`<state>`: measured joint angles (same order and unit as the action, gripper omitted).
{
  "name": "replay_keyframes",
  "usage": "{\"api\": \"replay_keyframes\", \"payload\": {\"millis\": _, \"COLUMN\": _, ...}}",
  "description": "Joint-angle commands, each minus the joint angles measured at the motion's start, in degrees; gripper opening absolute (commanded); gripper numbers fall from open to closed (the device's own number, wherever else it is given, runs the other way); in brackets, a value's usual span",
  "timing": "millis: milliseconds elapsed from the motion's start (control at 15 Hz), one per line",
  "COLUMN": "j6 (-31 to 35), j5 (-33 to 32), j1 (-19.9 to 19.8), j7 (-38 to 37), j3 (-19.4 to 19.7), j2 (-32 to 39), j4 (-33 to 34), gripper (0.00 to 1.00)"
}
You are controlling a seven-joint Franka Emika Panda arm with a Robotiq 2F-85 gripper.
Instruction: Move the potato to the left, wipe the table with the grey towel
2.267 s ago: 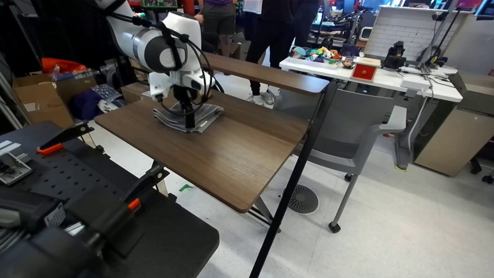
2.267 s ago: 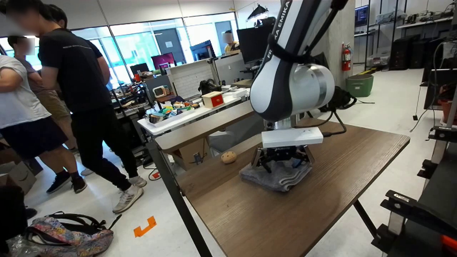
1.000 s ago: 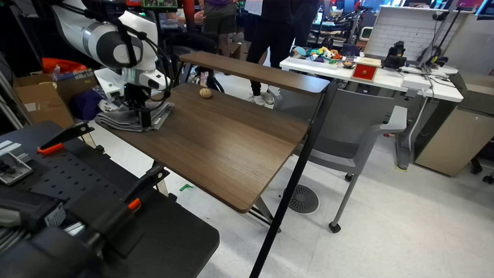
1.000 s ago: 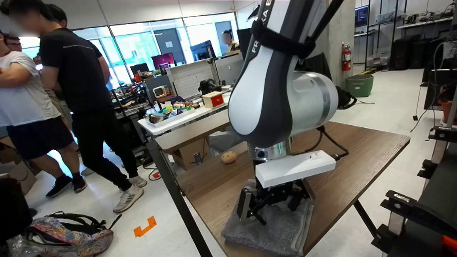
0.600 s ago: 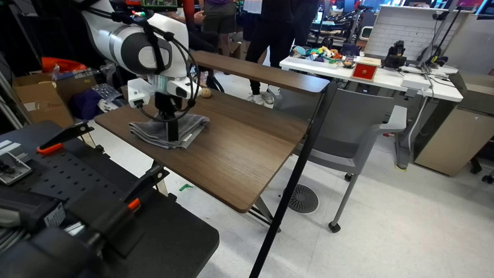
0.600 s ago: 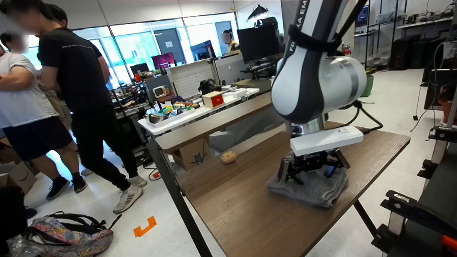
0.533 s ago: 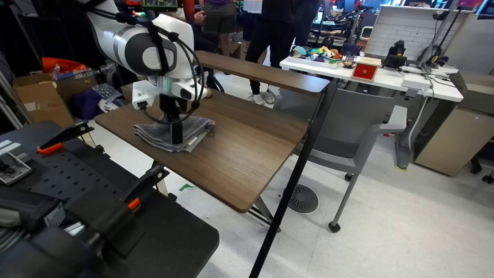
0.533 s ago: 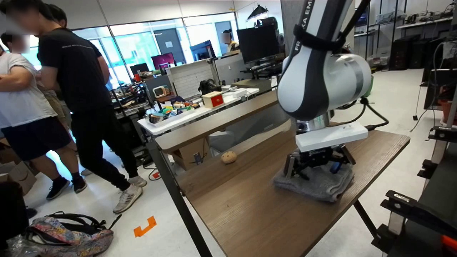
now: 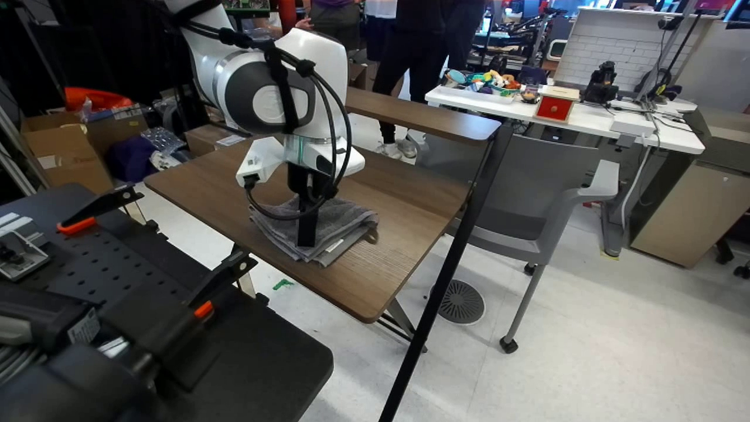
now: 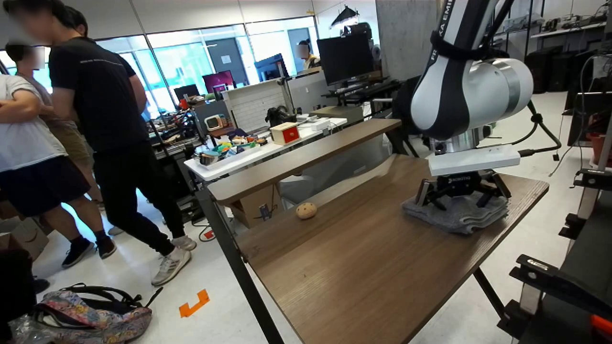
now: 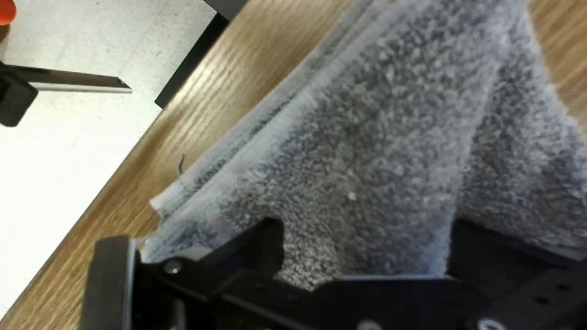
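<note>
The grey towel [image 10: 452,220] lies folded flat near a long edge of the brown wooden table [image 10: 354,272]. My gripper [image 10: 464,200] points straight down onto it, its fingers spread wide and resting on the cloth. Seen from the wrist, the towel [image 11: 367,137] fills the space between and beyond the fingers, with no fold visibly pinched. In an exterior view the potato [image 10: 306,210], round and tan, sits far from the towel, close to the table's opposite long side. The arm hides it in the view where the towel [image 9: 345,220] lies toward the front.
A raised shelf [image 10: 306,162] runs along the table's side beyond the potato. A grey chair [image 9: 521,205] stands past the table end. Close to the towel's side is a black cart [image 9: 263,351] with clamps [image 9: 222,275]. People stand behind the shelf.
The gripper and towel first slid toward the left in an exterior view, then swept back right and nearer the front edge, staying together. The potato has kept its place; the fingers remain spread.
</note>
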<state>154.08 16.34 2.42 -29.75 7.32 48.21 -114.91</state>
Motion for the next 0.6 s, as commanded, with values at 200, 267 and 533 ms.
{"api": "replay_keyframes", "payload": {"millis": 200, "j6": 0.94, "j5": 0.66, "j1": -0.34, "j7": 0.41, "j3": -1.14, "j2": 0.12, "j4": 0.17, "gripper": 1.00}}
{"api": "replay_keyframes", "payload": {"millis": 267, "j6": 0.99, "j5": 0.69, "j1": -0.29, "j7": 0.42, "j3": -1.32, "j2": 0.12, "j4": 0.18, "gripper": 1.00}}
{"api": "replay_keyframes", "payload": {"millis": 533, "j6": 0.37, "j5": -0.27, "j1": 2.01, "j7": -5.81, "j3": 4.05, "j2": 3.27, "j4": 3.57, "gripper": 1.00}}
